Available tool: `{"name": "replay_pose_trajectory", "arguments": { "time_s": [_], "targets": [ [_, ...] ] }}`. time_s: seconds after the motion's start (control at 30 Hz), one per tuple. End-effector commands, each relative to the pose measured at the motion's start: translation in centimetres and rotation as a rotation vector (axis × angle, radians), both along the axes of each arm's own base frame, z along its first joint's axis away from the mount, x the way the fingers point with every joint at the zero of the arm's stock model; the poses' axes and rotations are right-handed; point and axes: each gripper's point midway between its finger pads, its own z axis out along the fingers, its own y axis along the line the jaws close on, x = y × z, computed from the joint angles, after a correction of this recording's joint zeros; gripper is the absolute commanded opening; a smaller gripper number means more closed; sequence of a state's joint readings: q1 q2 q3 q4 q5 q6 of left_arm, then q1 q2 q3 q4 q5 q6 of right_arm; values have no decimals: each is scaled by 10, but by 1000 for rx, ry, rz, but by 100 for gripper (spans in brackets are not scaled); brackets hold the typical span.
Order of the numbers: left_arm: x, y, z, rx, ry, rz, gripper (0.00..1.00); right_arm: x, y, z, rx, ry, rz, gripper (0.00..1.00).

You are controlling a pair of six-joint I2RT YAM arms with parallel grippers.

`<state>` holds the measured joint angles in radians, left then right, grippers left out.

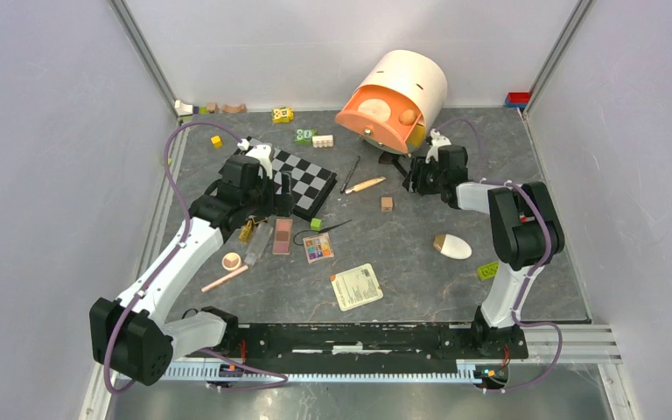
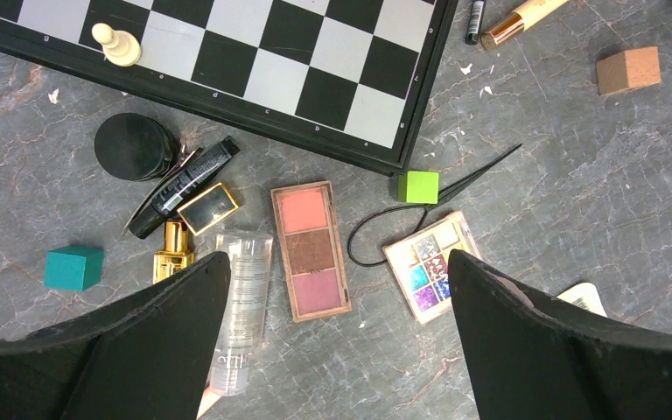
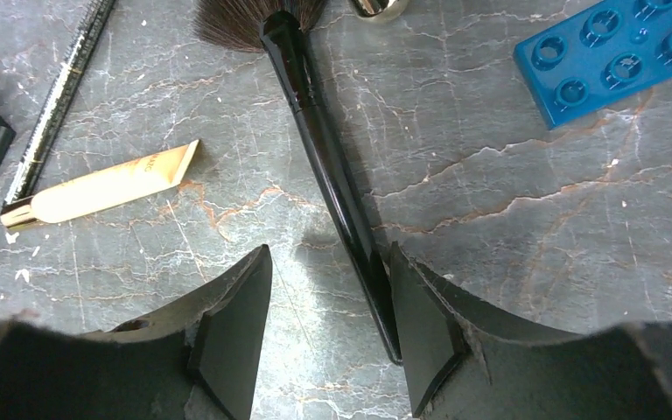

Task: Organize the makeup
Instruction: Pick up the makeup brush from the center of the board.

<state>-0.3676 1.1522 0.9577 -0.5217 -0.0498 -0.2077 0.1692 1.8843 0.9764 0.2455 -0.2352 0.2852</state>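
Dark grey, stone-veined tabletop (image 1: 420,262) enclosed by plain white panels (image 1: 52,131). The left gripper (image 2: 337,262), blunt black fingers spread wide, hangs over a rectangular pink eyeshadow palette (image 2: 311,249) and a glittery multicolour palette (image 2: 429,265). The right gripper (image 3: 331,258) stands parted around a glossy black-handled brush (image 3: 315,122) lying flat.

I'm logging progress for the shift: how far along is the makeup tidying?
Done: nothing visibly; the pink palette, clear tube, multicolour palette, peach compact and egg sponge lie scattered on the table. In hand: the right gripper, fingers open, straddles the black brush handle without gripping; the left gripper hovers open above the pink palette. Left: practically everything.
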Motion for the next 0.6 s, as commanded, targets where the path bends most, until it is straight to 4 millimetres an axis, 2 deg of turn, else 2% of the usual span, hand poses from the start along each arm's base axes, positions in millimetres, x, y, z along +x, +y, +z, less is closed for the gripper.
{"name": "replay_pose_trajectory", "arguments": {
  "time_s": [0.0, 0.17, 0.4, 0.57],
  "targets": [
    [4, 0, 4, 3, -26, -14, 100, -23, -15, -23, -142, 83, -16, 57],
    [4, -1, 4, 3, -25, -16, 100, -21, -26, -27, -197, 85, -57, 45],
    [4, 0, 4, 4, -28, -15, 100, -24, -20, -28, -171, 79, -31, 26],
    [4, 0, 4, 5, -26, -16, 100, -35, -9, -9, -104, 33, 13, 15]
  ]
}}
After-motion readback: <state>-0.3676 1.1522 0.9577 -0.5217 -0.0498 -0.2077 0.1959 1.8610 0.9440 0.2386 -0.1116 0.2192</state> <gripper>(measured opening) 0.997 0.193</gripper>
